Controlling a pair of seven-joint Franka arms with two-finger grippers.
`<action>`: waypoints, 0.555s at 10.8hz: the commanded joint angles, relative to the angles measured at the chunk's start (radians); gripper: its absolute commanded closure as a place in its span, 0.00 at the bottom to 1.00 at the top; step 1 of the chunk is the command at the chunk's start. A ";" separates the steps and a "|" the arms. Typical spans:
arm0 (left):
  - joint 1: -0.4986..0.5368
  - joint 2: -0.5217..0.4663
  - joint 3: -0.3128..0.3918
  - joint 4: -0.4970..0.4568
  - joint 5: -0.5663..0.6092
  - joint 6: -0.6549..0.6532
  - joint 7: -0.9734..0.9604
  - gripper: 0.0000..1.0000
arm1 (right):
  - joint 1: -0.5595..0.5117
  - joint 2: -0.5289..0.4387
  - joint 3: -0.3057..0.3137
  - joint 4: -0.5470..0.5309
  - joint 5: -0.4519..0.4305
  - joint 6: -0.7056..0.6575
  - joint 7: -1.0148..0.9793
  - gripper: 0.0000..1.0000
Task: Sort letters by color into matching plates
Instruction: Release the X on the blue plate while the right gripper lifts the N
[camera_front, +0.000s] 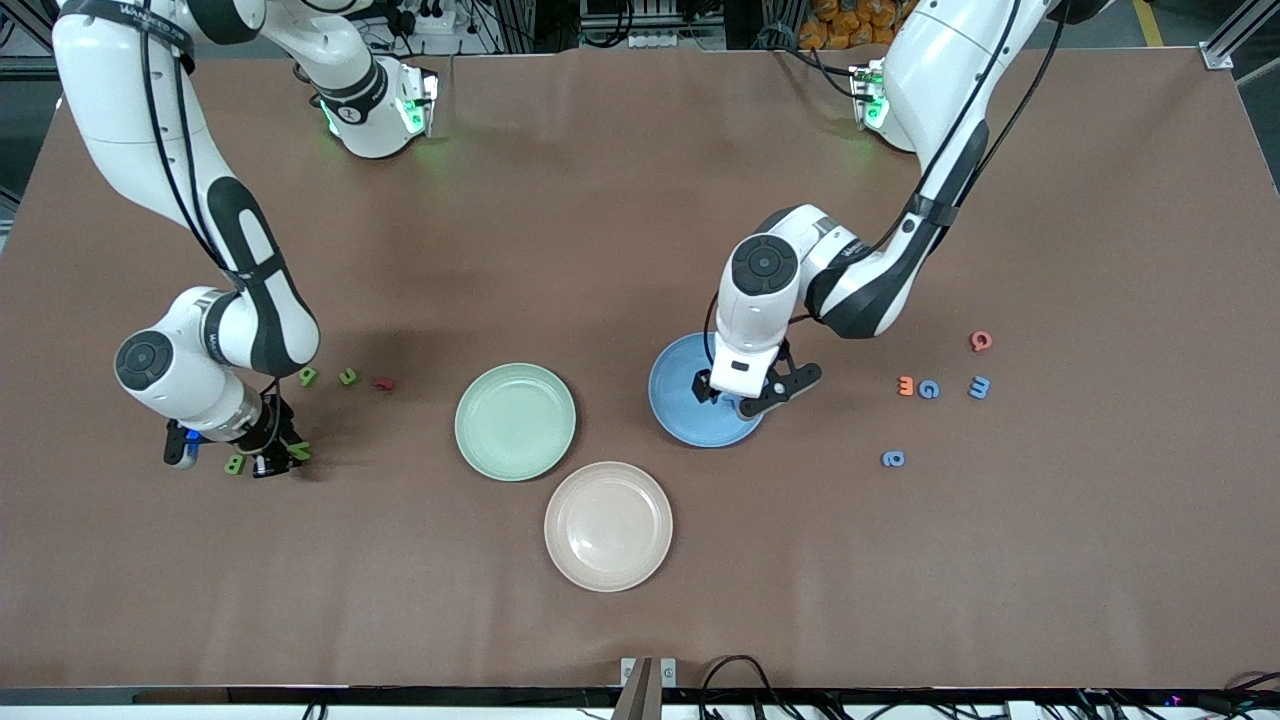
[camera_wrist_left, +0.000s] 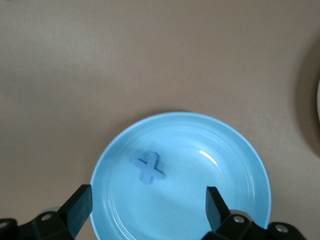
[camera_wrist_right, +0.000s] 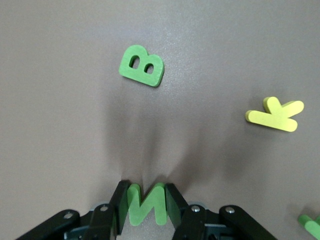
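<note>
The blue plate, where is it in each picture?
Front view: the blue plate is under the left gripper, beside the green plate.
Left wrist view: it fills the lower middle, a blue X in it.
Right wrist view: not in it.
Shared landmark: the open left gripper over the plate.

blue plate (camera_front: 690, 420) partly hidden under left arm; green letter (camera_wrist_right: 311, 223) cut off

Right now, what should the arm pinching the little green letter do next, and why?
Probably lift. The right gripper is shut on the green letter down at the table, and the green plate it belongs in sits apart, toward the table's middle.
</note>
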 joint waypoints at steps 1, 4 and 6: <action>0.037 0.004 0.002 0.015 0.030 -0.009 0.065 0.00 | 0.009 -0.006 -0.001 -0.028 0.012 0.005 -0.069 0.74; 0.107 0.001 0.002 0.016 0.029 -0.011 0.194 0.00 | 0.010 -0.006 -0.001 -0.029 0.005 -0.007 -0.196 0.89; 0.161 0.002 0.002 0.018 0.029 -0.011 0.280 0.00 | 0.010 -0.008 -0.001 -0.028 0.003 -0.034 -0.298 0.93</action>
